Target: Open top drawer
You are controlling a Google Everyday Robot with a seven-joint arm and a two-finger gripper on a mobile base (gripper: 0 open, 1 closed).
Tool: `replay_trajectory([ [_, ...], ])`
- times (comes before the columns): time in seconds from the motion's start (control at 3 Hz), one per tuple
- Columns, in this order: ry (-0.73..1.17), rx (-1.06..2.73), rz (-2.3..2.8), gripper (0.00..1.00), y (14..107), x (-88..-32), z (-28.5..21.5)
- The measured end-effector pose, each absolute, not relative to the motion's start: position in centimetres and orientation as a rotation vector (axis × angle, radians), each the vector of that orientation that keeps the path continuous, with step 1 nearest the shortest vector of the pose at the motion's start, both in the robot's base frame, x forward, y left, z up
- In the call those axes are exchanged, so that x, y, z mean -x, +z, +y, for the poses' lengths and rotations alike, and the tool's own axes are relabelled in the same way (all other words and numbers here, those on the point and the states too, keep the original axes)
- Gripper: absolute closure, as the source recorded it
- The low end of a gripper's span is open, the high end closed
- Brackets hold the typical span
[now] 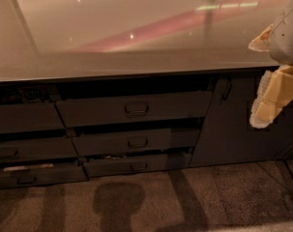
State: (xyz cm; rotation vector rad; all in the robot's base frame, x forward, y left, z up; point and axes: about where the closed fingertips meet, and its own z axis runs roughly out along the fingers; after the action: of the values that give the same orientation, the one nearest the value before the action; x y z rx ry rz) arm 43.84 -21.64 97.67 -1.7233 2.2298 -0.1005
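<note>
Open floor (151, 202) in front leaves a free approach to the top drawer (93, 112) and its loop handle (136, 109), bounded just above by the countertop (112, 57) edge, while the gripper (269, 103) hangs at the right, before the cabinet door (223, 129).

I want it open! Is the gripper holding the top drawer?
No, the gripper hangs far right, away from the top drawer.
</note>
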Motion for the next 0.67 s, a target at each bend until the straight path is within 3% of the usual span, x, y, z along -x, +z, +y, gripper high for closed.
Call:
replay_trajectory([
  [0.67, -0.007, 1.703, 2.322, 0.00, 93.4, -46.5, -22.9],
])
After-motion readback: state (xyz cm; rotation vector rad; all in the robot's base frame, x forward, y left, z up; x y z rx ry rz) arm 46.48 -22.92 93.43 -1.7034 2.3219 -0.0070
